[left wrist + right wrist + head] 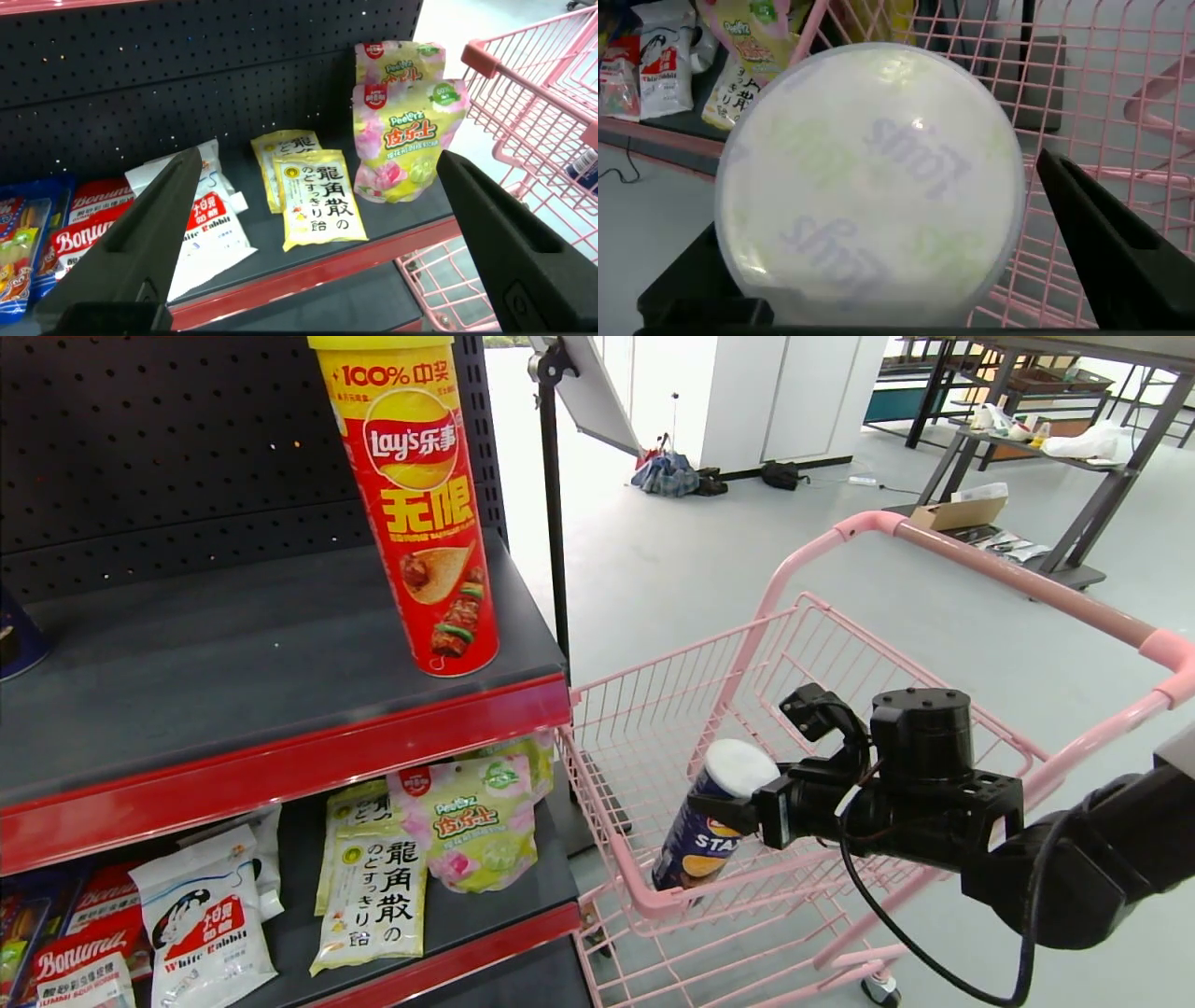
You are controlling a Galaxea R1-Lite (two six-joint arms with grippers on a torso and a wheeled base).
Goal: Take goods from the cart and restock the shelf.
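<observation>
Left gripper: jaws spread wide, holding nothing, facing the lower shelf board, where snack bags lie at 7 to 8 o'clock in the head view. These are a white bag, a yellow bag and a green-and-pink bag.

Upper shelf board, 9 to 10 o'clock: a red chip can stands upright near the front right corner. The board to its left is bare except for a dark blue item at the far left edge.

Pink cart, 3 to 5 o'clock, sits just beside the shelf end. Inside its basket is a dark blue chip can, tilted, white lid up and base low behind the near rim. Whether the base rests on the basket floor cannot be determined.

Right gripper: open around the blue can just under the lid, one finger on each side.

Assessment: the pick from the cart is under way, and the can is not yet gripped or clear of the basket. The next move calls for closing on the can, then a lift above the pink rim and a carry toward 10 o'clock. The can should then be set upright on the upper board, clear of the red can so neither is knocked over.
</observation>
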